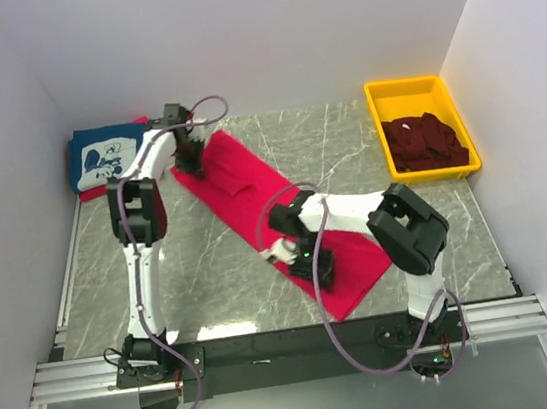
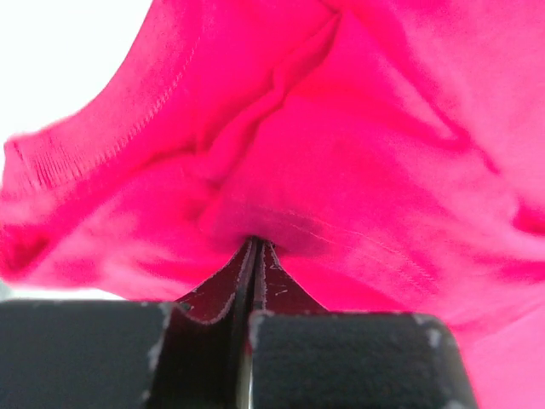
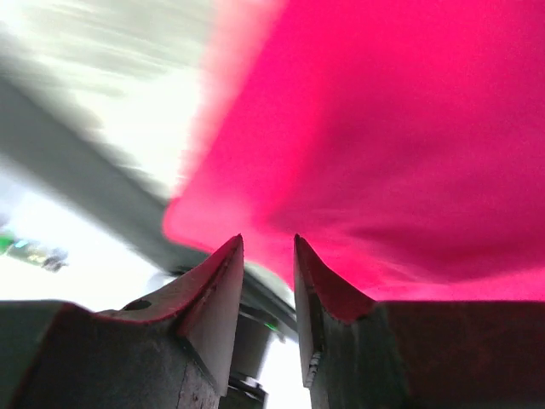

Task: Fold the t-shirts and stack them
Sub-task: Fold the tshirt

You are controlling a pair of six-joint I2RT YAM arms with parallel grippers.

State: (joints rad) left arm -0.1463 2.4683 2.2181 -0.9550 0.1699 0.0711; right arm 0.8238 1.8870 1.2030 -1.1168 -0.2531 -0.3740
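A bright red t-shirt lies in a long diagonal strip across the marble table. My left gripper is shut on its far left end; in the left wrist view the jaws pinch a fold of the red cloth. My right gripper hovers over the near right end of the shirt, its jaws slightly apart, with nothing between them and the red cloth just beyond. A navy t-shirt with white print lies folded on red cloth at the far left. Dark maroon shirts lie in the bin.
A yellow plastic bin stands at the far right by the wall. White walls close in the table on the left, back and right. A black rail runs along the near edge by the arm bases.
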